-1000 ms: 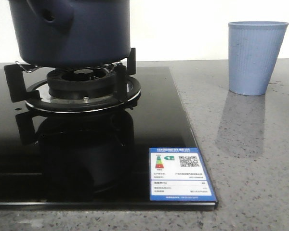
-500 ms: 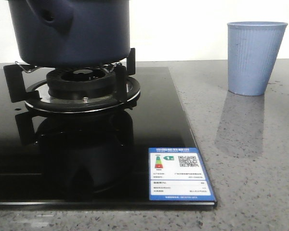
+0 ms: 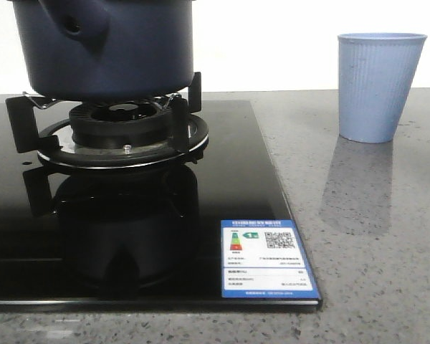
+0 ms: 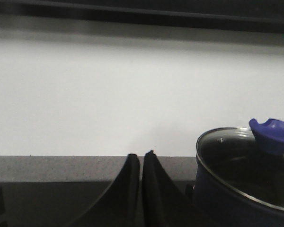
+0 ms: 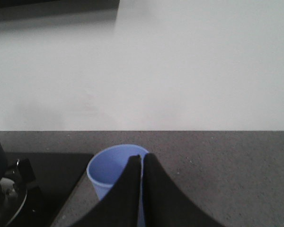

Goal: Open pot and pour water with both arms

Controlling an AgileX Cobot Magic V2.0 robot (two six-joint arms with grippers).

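The dark navy pot (image 3: 111,46) sits on the burner grate (image 3: 122,129) of the black glass stove at the left of the front view, its handle lug with a hole facing forward-left. In the left wrist view the pot (image 4: 236,198) carries a glass lid (image 4: 241,165) with a blue knob (image 4: 273,135). My left gripper (image 4: 141,156) is shut and empty, beside the pot and apart from it. My right gripper (image 5: 142,157) is shut and empty, in front of the light blue cup (image 5: 112,170). Neither gripper shows in the front view.
The light blue ribbed cup (image 3: 378,86) stands on the grey speckled counter at the right back. An energy label sticker (image 3: 266,259) lies on the stove's front right corner. A white wall runs behind the counter.
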